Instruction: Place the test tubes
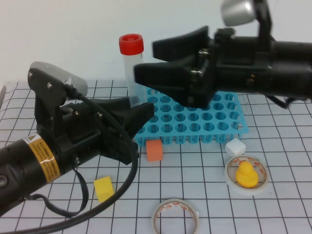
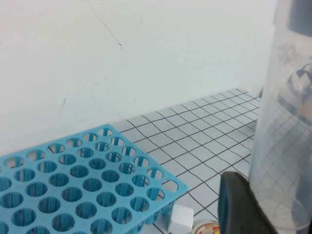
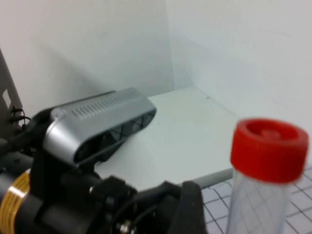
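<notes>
A clear test tube (image 1: 130,78) with a red cap (image 1: 131,44) stands upright above the left end of the blue tube rack (image 1: 229,109). My left gripper (image 1: 139,108) is shut on the tube's lower part; in the left wrist view a dark finger (image 2: 239,204) presses against the clear tube (image 2: 287,146). My right gripper (image 1: 146,60) hangs open just right of the tube near its cap, its jaws spread and not touching it. The right wrist view shows the capped tube (image 3: 258,204) beside one black finger (image 3: 190,209). The rack's holes (image 2: 87,180) hold nothing.
An orange cube (image 1: 154,151) lies in front of the rack and a yellow cube (image 1: 103,189) nearer me. A white cube (image 1: 235,146) sits in front of the rack, by its front right corner. A yellow duck (image 1: 246,174) stands inside one tape roll (image 1: 258,163); another tape roll (image 1: 175,202) lies at the front.
</notes>
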